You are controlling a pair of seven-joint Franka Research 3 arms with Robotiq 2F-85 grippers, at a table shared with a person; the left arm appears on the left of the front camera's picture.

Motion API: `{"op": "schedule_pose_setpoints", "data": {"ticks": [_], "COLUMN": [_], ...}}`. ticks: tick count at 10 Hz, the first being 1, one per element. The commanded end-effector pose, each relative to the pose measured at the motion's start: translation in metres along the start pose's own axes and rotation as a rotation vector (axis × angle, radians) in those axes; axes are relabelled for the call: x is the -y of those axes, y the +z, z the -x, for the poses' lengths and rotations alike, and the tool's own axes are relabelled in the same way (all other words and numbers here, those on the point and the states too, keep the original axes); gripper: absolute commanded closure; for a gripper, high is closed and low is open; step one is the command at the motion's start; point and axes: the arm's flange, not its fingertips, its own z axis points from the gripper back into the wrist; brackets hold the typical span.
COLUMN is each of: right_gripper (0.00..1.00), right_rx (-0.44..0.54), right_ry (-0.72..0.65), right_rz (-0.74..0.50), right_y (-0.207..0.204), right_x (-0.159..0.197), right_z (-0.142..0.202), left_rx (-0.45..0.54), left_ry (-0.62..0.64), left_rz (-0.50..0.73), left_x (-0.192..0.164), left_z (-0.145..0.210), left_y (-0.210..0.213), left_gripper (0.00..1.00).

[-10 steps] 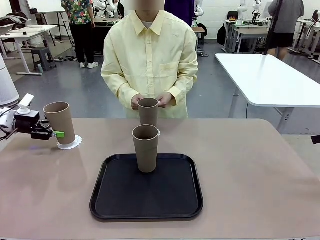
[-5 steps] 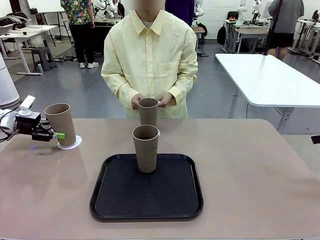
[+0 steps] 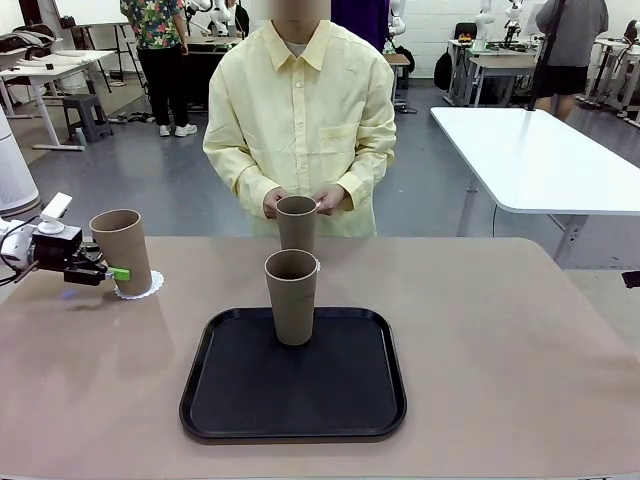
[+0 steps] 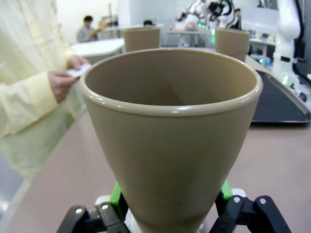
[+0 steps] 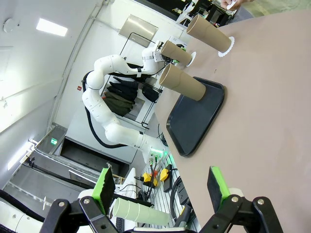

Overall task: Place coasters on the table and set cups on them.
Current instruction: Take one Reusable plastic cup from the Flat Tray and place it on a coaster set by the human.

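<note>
Far left | your left gripper clamps the cup low, axis upright | coaster lies directly beneath its base | contact unclear

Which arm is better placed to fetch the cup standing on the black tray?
Probably right: the right gripper is open and empty, facing the tray cup. The left gripper is shut on the other cup at the doily.
</note>
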Motion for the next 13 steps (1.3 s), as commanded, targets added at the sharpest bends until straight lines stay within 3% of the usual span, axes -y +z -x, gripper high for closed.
{"op": "schedule_pose_setpoints", "data": {"ticks": [1,4,5,6,13], "right_gripper": [0.00,0.00,0.00,0.00,0.00], "right_rx": [0.000,0.000,0.000,0.000,0.000], "right_ry": [-0.001,-0.001,-0.001,-0.001,-0.001], "right_rz": [-0.001,-0.001,-0.001,-0.001,-0.001], "right_y": [-0.0003,-0.0003,-0.0003,-0.0003,-0.0003], "right_x": [0.0005,0.0005,0.0005,0.0005,0.0005], "right_z": [-0.0001,-0.0001,-0.0001,-0.0001,-0.0001], "left_rx": [0.030,0.035,0.022,0.021,-0.013], "left_ry": [-0.032,-0.029,-0.016,-0.011,-0.008], "left_rz": [0.027,0.037,0.038,0.043,0.047], "left_x": [-0.0045,-0.0052,-0.0053,-0.0057,-0.0048], "left_z": [0.0014,0.0033,0.0044,0.0045,0.0039], "left_y": [0.0019,0.0009,0.0004,0.0005,0.0053], "left_gripper": [0.17,0.17,0.12,0.00,0.00]}}
